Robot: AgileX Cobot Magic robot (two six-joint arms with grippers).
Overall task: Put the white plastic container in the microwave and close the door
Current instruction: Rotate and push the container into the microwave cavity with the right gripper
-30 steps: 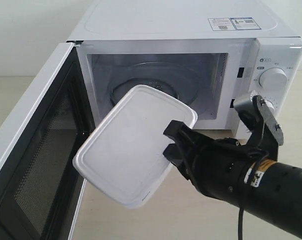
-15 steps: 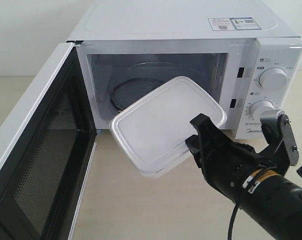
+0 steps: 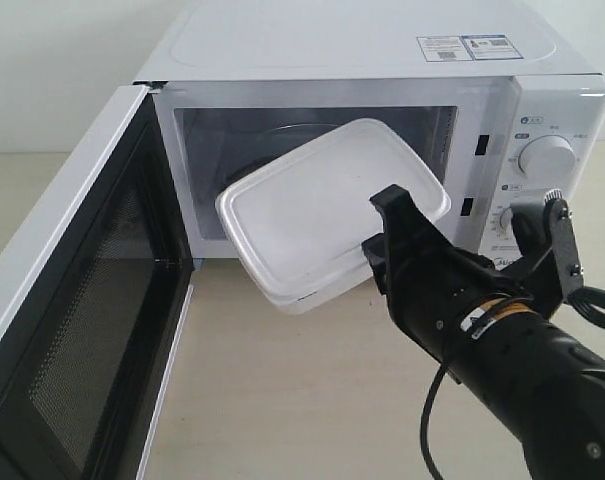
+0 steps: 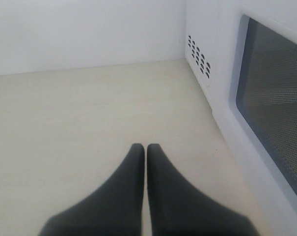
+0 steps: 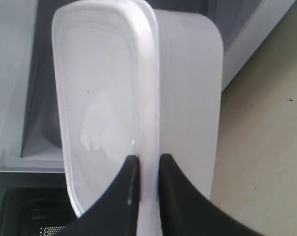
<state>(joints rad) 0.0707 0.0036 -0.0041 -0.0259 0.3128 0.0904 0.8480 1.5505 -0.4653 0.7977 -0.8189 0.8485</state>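
Observation:
My right gripper (image 3: 379, 228) is shut on the rim of the white plastic container (image 3: 322, 205), which hangs tilted in the air just in front of the microwave (image 3: 362, 60) opening. In the right wrist view my fingers (image 5: 131, 169) pinch the lid edge of the container (image 5: 104, 98). The door (image 3: 72, 300) stands swung wide open to the left, its black mesh inner face showing. The glass turntable (image 3: 272, 135) is mostly hidden behind the container. My left gripper (image 4: 146, 147) is shut and empty, low over the table beside the door's outer window (image 4: 276, 123).
Two round dials (image 3: 548, 157) sit on the microwave's right panel, close behind my right arm. The beige table (image 3: 282, 400) spreads in front of the microwave. A white wall (image 4: 84, 29) stands behind the left gripper.
My right gripper has swung the container to the right, from beside the open door to in front of the cavity opening, and levelled it somewhat.

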